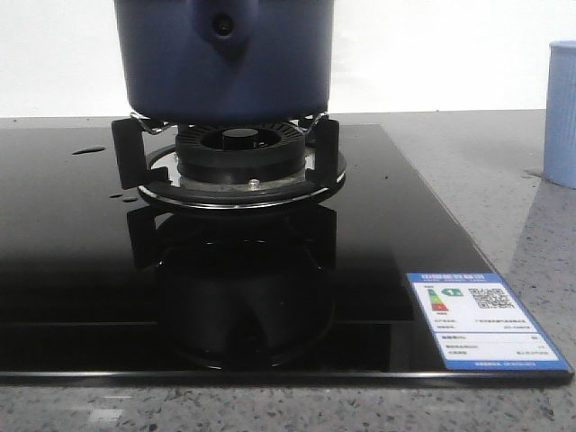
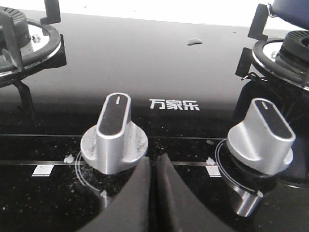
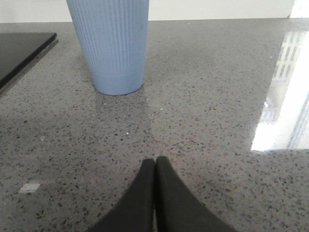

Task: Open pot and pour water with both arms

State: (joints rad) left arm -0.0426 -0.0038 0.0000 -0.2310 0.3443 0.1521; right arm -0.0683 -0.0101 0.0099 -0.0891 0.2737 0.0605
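The job looked like it had not begun. The pot (image 1: pixel 225 58) sat on the burner (image 1: pixel 238 157) of the black stove (image 1: pixel 72 270); I could not see its top or inside. The left gripper (image 2: pixel 154 166) was pinched closed near a knob (image 2: pixel 114 133), holding nothing. The right gripper (image 3: pixel 155 166) was closed too, above the counter (image 3: pixel 217 96), near the pale blue cup (image 3: pixel 113 43).
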